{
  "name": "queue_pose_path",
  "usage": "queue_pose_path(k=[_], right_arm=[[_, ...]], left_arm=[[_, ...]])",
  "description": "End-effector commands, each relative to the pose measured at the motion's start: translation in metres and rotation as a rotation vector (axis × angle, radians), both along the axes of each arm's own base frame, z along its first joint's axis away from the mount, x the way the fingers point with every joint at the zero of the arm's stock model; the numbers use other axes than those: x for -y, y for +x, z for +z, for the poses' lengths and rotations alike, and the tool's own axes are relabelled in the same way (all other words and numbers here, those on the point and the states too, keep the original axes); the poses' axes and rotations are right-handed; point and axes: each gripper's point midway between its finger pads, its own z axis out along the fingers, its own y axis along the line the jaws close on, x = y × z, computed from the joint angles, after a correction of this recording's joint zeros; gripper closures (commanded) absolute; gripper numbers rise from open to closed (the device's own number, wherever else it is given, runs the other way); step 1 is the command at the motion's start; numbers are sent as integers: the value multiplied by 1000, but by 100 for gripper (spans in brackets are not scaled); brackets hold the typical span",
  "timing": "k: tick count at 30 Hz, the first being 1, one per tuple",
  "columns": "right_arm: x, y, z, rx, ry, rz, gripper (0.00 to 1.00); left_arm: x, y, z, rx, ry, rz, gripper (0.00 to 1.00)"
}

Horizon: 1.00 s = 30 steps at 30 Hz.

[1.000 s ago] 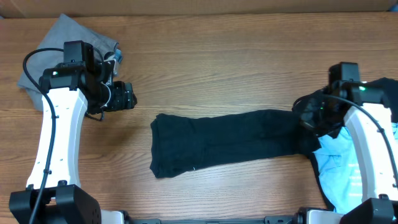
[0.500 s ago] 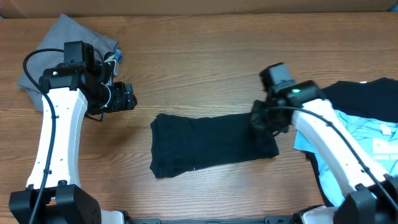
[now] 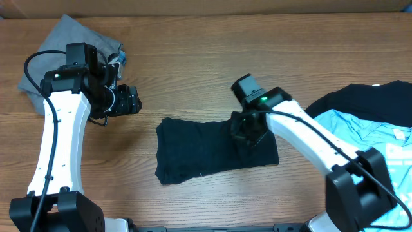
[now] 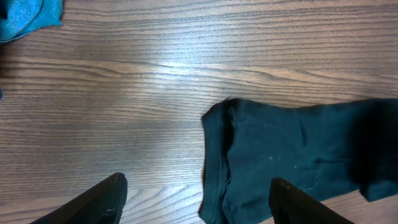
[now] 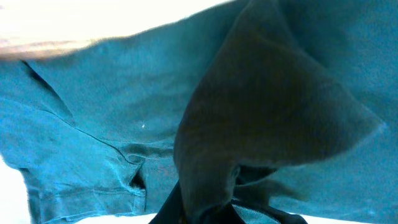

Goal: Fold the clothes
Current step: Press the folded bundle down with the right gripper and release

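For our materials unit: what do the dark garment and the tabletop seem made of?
The dark garment: soft matte fabric, perhaps cotton; it drapes, creases, has a stitched hem. The tabletop: wood or wood-look laminate, slight sheen; grain lines show.

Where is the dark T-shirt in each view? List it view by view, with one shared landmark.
Overhead: dark T-shirt lies at the centre, long side left-right.
Left wrist: dark T-shirt at lower right, its end showing.
Right wrist: dark T-shirt fills nearly the whole picture.
Shared landmark: the wooden table, only a pale blur at the right wrist's top left.
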Motion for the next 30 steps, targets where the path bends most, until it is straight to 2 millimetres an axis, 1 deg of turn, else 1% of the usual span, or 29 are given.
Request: queue_pose_path(k=[1,3,5,6,7,8,9,10,12,13,15,17,18,19,21,22,24,27,30], right_arm=[[-13,-3,-4,-17,26,5,92],[-16,-3,-3,-18,42,8,92],[-17,-3,-3,-19,45,9,88],[-17,-3,-3,-19,46,9,80],[-18,-3,-3,-21,50,10,65],[-18,-4,-3,-22,53,11,53],[-18,-4,-3,-24,54,17,48],[-18,-5,-2,-24,54,25,47],[-16,-2,4,-12,56,41,49],[-11,2,11,12,53,44,49],[5,11,25,46,42,2,49],[20,18,33,59,48,-47,50],[28,20,35,56,49,-71,54],[37,22,35,47,44,-101,60],[53,24,31,18,35,-149,72],[58,23,29,0,40,-166,77],[62,19,20,-49,52,-188,80],[58,5,2,-121,58,-181,82],[42,-13,-17,-192,92,-148,86]], left_arm=[[2,2,9,30,-3,-24,24],[2,2,9,30,-3,-24,24],[2,2,9,30,-3,-24,24],[2,2,9,31,-3,-24,24],[2,2,9,31,-3,-24,24],[2,2,9,31,-3,-24,24],[2,2,9,31,-3,-24,24],[2,2,9,31,-3,-24,24],[2,2,9,31,-3,-24,24],[2,2,9,31,-3,-24,24],[2,2,9,31,-3,-24,24],[2,2,9,31,-3,-24,24],[2,2,9,31,-3,-24,24],[2,2,9,31,-2,-24,23],[2,2,9,33,-2,-24,23],[2,3,9,35,-2,-25,23],[1,4,9,42,-1,-24,23],[1,6,10,49,-1,-24,23],[1,6,10,50,0,-24,23]])
